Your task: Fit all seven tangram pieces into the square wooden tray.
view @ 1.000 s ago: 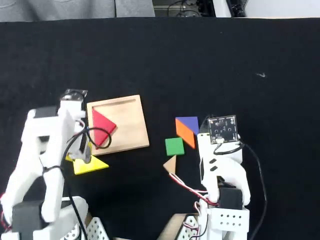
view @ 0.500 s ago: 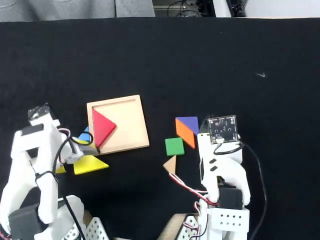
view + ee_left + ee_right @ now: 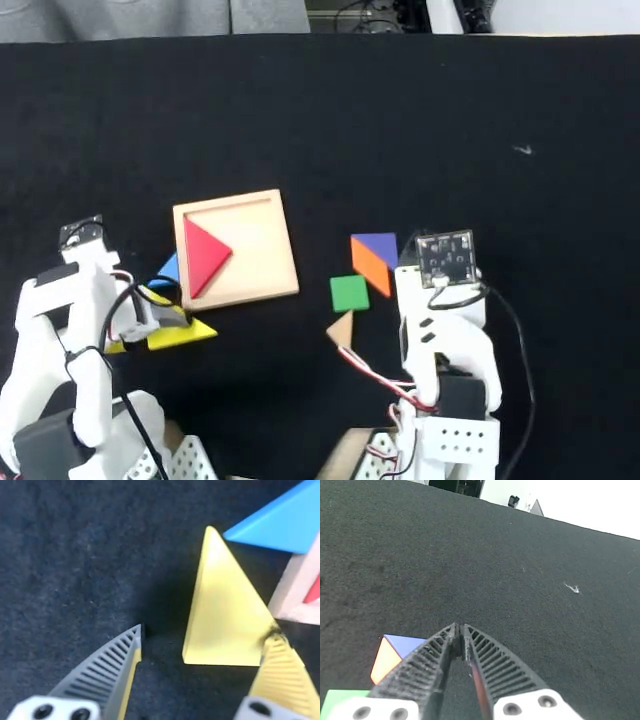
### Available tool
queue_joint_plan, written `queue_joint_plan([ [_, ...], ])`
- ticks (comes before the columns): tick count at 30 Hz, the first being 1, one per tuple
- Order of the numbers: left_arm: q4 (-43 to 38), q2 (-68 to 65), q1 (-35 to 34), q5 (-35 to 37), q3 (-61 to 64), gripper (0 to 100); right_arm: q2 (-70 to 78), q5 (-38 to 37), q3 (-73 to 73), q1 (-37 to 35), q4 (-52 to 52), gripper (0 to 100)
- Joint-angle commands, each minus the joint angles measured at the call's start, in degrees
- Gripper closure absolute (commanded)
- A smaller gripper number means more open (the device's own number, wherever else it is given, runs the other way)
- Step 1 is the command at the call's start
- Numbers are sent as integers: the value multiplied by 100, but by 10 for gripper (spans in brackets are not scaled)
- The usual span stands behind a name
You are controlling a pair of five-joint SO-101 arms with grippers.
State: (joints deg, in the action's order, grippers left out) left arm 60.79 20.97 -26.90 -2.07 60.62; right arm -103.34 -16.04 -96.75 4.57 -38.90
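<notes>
The square wooden tray (image 3: 255,230) lies left of centre with a red triangle (image 3: 204,255) inside it. Against the tray's left edge lies a blue triangle (image 3: 168,268), and a yellow triangle (image 3: 180,331) lies just in front of it. My left gripper (image 3: 205,632) is open and low over the table, its fingers on either side of the yellow triangle (image 3: 222,610); one finger (image 3: 280,665) touches a corner of it. My right gripper (image 3: 458,630) is shut and empty, beside a purple-blue piece (image 3: 378,243) and an orange piece (image 3: 369,265).
A green square (image 3: 349,292) and a small tan triangle (image 3: 341,326) lie on the black cloth between the two arms. The right arm (image 3: 440,330) stands just right of those pieces. The far half of the table is bare black cloth.
The left arm has drawn back from the tray toward the front left and come down over the yellow triangle. The red triangle stays in the tray. The right arm has not moved.
</notes>
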Motion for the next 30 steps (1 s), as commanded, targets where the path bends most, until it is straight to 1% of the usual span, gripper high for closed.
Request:
queue_joint_plan([
  [1, -53, 123, -295, -264, -189, 639, -426, 35, 22, -79, 105, 985],
  [4, -35, 123, -558, -334, -426, 639, -426, 35, 22, -79, 105, 985],
  [6, 132, 185, -602, -299, -541, 638, -426, 35, 22, -79, 105, 985],
  [8, 651, 193, -391, -237, -725, 635, -426, 35, 22, -79, 105, 985],
  [9, 932, 176, -215, -88, -813, 635, -426, 35, 22, -79, 105, 985],
  [11, 1301, 132, 101, 475, -954, 635, -426, 35, 22, -79, 105, 985],
  [12, 1345, 132, 207, 862, -963, 635, -426, 35, 22, -79, 105, 985],
  [14, 1345, 123, 295, 1662, -945, 635, -426, 35, 22, -79, 105, 985],
  [16, 1134, 97, 312, 2163, -813, 635, -426, 35, 22, -79, 105, 985],
  [19, 571, -35, 321, 2127, -470, 635, -426, 35, 22, -79, 105, 985],
  [21, 387, -229, 426, 1829, -330, 636, -426, 35, 22, -79, 105, 985],
  [24, 369, -598, 734, 1486, -330, 639, -426, 35, 22, -79, 105, 985],
  [27, 325, -949, 1112, 1565, -409, 640, -426, 35, 22, -79, 105, 985],
  [30, 369, -1284, 1095, 1670, -708, 640, -426, 35, 22, -79, 105, 985],
])
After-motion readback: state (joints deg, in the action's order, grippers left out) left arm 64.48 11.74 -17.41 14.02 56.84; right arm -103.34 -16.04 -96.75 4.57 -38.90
